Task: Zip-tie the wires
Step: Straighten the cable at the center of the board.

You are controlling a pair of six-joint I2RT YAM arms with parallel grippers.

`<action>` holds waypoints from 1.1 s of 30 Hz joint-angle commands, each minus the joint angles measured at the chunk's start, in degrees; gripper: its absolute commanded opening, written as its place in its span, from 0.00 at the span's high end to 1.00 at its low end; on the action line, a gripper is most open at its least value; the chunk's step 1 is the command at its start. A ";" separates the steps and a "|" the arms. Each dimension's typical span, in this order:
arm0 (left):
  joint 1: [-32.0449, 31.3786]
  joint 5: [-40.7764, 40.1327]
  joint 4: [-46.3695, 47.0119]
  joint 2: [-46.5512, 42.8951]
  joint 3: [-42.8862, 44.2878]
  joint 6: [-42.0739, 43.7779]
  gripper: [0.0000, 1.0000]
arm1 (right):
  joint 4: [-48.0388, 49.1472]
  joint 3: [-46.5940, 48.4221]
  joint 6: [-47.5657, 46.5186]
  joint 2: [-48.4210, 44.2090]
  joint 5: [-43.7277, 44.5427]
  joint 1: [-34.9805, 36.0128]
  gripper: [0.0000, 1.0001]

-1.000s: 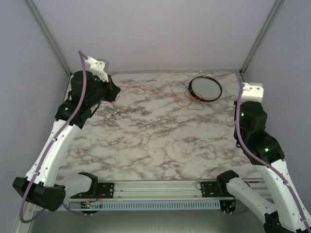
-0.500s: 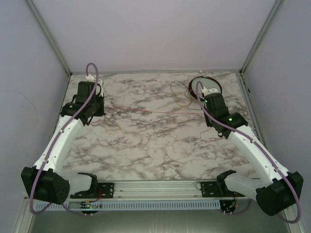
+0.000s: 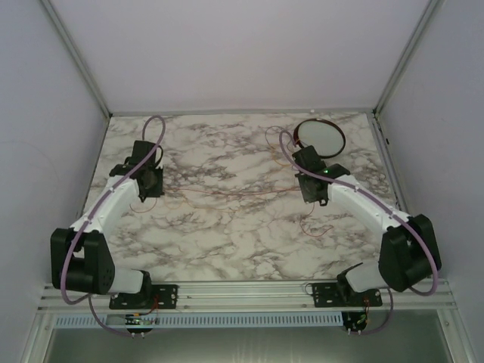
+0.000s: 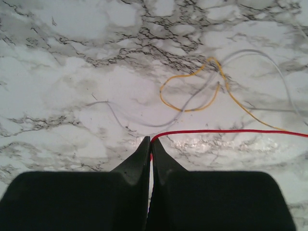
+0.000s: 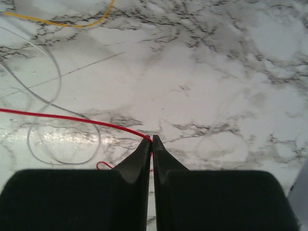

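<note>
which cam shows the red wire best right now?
Left wrist: the red wire is sharp and close, pinched in the left gripper and running off right. Right wrist shows another stretch pinched in the right gripper. Top external shows only a faint line between the grippers.

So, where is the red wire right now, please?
The red wire crosses the table in the top view, pinched by the left gripper and the right gripper.

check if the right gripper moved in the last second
Yes. The right gripper started right of the dish and swung left and toward the arm bases; it now sits just in front of the dish.
</note>
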 commanded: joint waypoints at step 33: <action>2.09 0.03 4.60 7.06 1.37 -1.87 0.52 | -2.54 5.49 1.42 8.99 0.89 2.39 0.55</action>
